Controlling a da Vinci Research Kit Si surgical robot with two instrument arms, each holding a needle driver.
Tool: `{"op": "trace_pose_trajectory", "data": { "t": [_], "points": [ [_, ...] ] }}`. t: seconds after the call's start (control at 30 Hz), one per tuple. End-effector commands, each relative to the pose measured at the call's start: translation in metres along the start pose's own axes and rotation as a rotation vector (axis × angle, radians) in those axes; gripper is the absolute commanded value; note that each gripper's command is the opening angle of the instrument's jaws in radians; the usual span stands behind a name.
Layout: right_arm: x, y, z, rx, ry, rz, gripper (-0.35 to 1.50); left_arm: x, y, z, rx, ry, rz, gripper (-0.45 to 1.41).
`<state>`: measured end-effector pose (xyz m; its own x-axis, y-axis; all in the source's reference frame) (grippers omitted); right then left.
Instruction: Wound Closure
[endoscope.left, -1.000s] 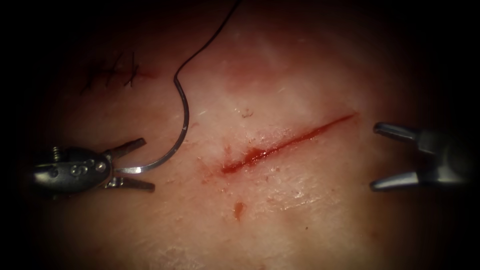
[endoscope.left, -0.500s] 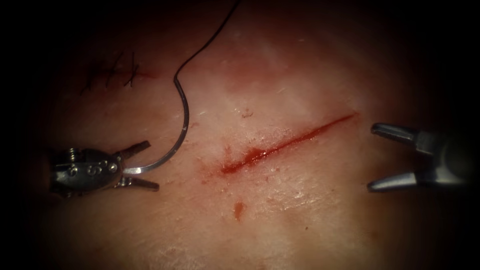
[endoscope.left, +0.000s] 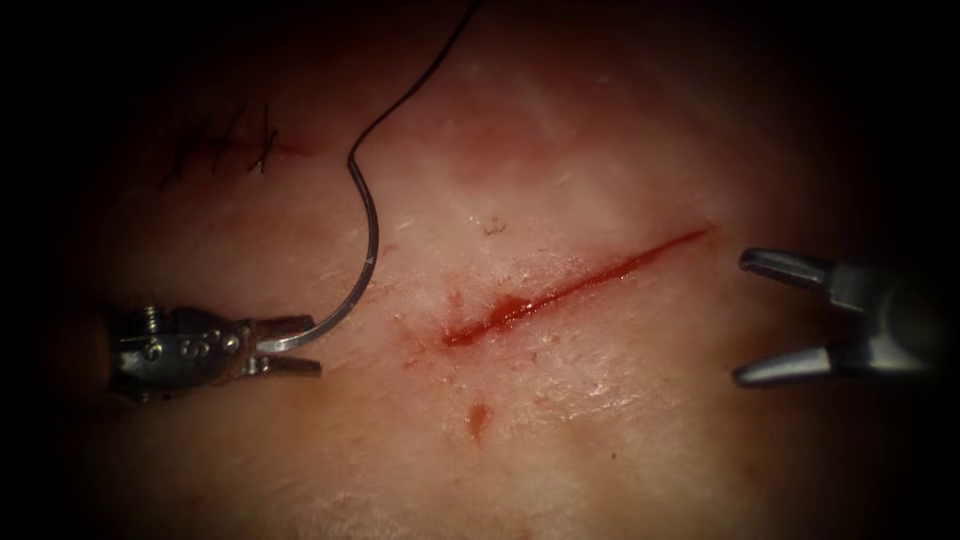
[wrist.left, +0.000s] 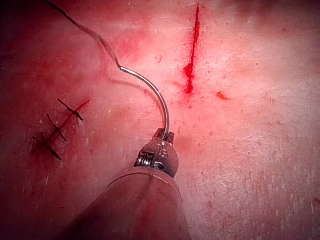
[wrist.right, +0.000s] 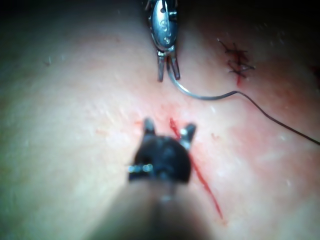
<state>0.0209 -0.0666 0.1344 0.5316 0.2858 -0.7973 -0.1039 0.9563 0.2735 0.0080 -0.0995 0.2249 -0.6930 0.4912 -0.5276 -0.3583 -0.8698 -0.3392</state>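
Observation:
The curved needle (endoscope.left: 368, 255) lies flat on the tissue (endoscope.left: 600, 420) left of the cut (endoscope.left: 570, 288), not in the tissue. Black thread (endoscope.left: 410, 90) runs up from its rear end. My left tool (endoscope.left: 312, 345) has its jaws still partly open around the needle close to its tip; the left wrist view shows the jaws around the needle (wrist.left: 155, 92) too. To the right of the cut, my right tool (endoscope.left: 742, 320) holds nothing, its jaws wide open. In the right wrist view it (wrist.right: 169, 127) hovers over the cut (wrist.right: 200, 175).
A short older cut closed with several dark stitches (endoscope.left: 225, 145) sits at the upper left, also seen as stitches (wrist.left: 57, 127). Red fluid lines the cut, and a small red spot (endoscope.left: 478, 418) lies below its left end.
The left tool slid right along the needle's tip end and its jaws narrowed around it. The needle stayed put. The right tool barely moved.

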Motion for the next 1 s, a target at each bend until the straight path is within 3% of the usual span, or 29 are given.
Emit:
{"op": "trace_pose_trajectory", "data": {
  "t": [0.03,0.43,0.8,0.9,1.0],
  "points": [
    [-0.0001,-0.0007,0.0009,0.004,0.001,0.002,1.08,-0.0002,0.001,0.0007,-0.006,0.002,-0.001,-0.45],
    [0.0003,-0.0015,0.0014,-0.045,-0.015,0.105,1.06,-0.0005,0.0006,-0.0011,0.031,-0.011,-0.047,-0.45],
    [0.0012,-0.0008,0.0034,-0.154,-0.041,0.26,1.05,0.0036,0.002,-0.0029,0.089,0.046,-0.009,-0.45],
    [0.0016,-0.0001,0.0042,-0.187,-0.025,0.356,1.01,0.0045,0.0025,-0.0029,0.104,0.058,0.03,-0.45],
    [0.0017,0.0001,0.0052,-0.174,0.044,0.459,1.01,0.0051,0.0029,-0.0027,0.091,0.086,0.056,-0.45]
  ]
}}
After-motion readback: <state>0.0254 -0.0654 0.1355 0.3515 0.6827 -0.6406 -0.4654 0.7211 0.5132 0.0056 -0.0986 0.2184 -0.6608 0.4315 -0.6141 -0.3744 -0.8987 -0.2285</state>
